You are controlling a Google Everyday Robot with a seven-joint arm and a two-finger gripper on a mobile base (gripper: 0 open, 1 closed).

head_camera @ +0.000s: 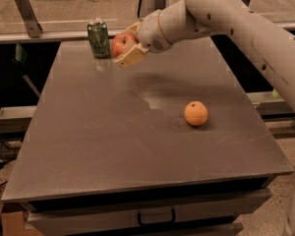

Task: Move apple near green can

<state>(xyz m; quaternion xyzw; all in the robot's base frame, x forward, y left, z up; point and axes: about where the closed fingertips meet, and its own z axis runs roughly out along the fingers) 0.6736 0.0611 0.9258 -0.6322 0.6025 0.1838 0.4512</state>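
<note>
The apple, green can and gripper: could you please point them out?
apple (119, 45), camera view, red skin.
green can (99, 39), camera view, side wall.
gripper (126, 44), camera view, between its fingers, around the apple beside the can.

Red apple (119, 43) in tan tool (126, 45) beside green can (99, 38); orange fruit (195, 113).

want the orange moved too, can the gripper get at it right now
Probably not yet: the gripper is shut on the apple, beside the green can. The orange sits alone on the table, nothing crowding it.
</note>
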